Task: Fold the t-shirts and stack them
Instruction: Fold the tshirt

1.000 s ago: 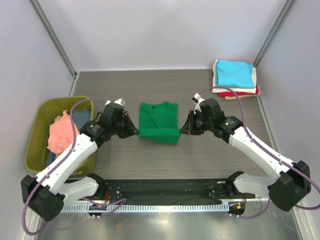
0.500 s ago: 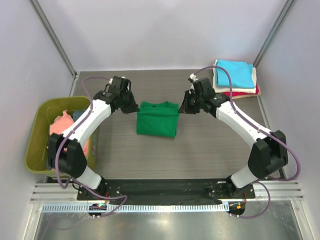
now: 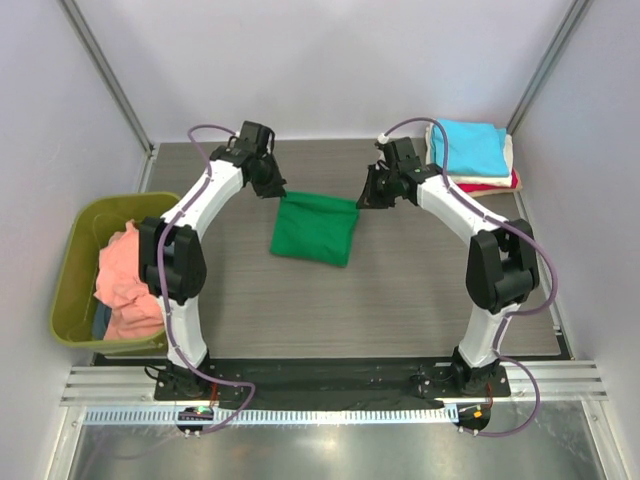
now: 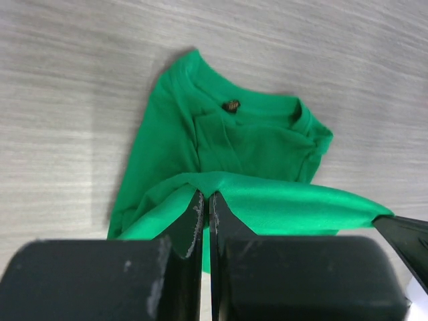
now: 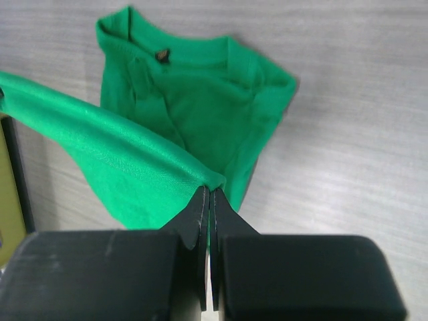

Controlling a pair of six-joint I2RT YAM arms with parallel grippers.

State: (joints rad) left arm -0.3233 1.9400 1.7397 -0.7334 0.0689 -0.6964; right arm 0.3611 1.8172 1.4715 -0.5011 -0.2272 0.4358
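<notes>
Moved rearward, both end effectors (image 3: 283, 193) (image 3: 361, 202) pinch green t-shirt (image 3: 314, 230) (soft, folded rectangle).

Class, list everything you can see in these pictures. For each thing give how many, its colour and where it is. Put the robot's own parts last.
green shirt: 1, bright green, mid-table, its raised edge held at both corners
cyan shirt: 1, cyan, top of the folded stack, far right corner
cream shirt: 1, cream, under the cyan one
red shirt: 1, red, low in that stack
pink shirt: 1, salmon-pink, crumpled in the tub
tub: 1, olive-green, left of the table
table: 1, grey wood-grain
arms: 2, white and black, reaching to the far side
left hand: 1, black, shut on the green shirt
right hand: 1, black, shut on the green shirt
</notes>
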